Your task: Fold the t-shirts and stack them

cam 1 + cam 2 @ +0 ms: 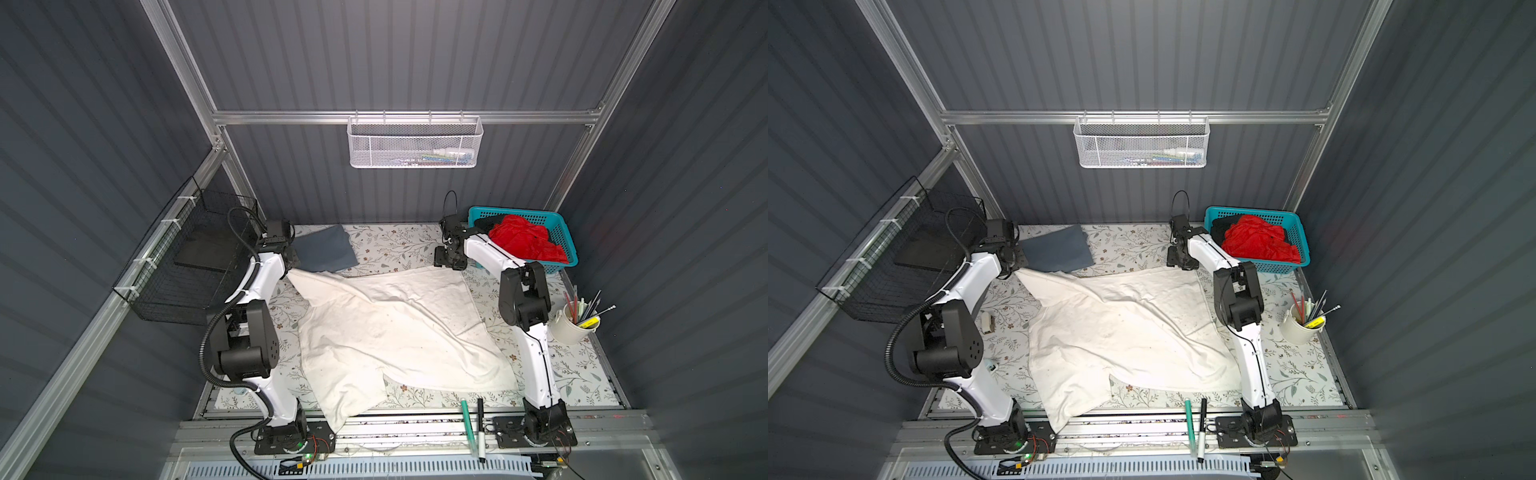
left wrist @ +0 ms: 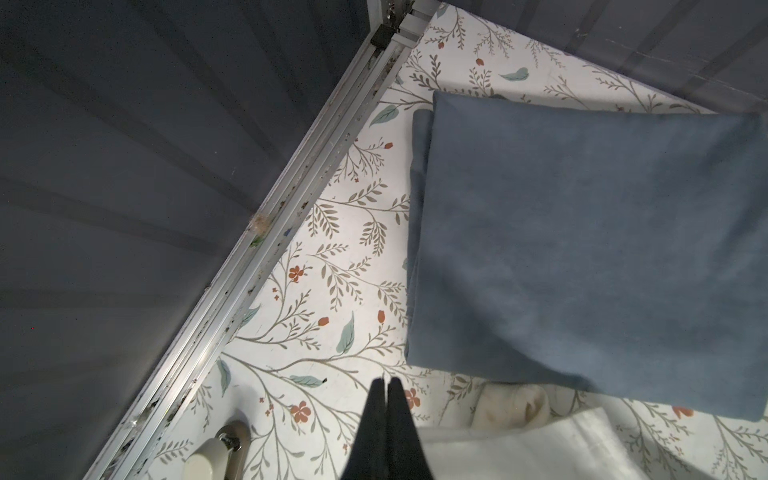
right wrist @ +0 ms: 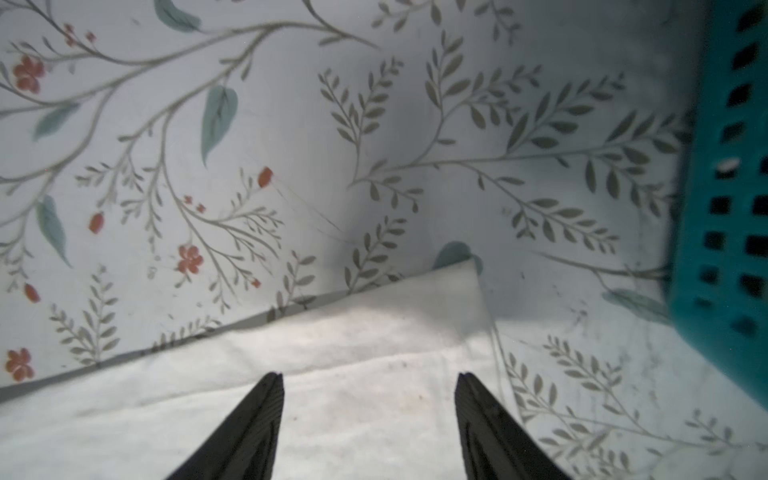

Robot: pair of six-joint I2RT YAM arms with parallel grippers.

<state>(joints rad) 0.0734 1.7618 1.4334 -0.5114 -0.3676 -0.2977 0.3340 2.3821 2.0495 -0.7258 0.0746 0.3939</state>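
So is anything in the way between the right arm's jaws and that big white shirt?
Nothing visible. The jaws stand open just over the far corner of the white shirt, only bare cloth showing between them. The teal basket sits off to one side, clear of that corner; the folded grey shirt lies over by the other arm.
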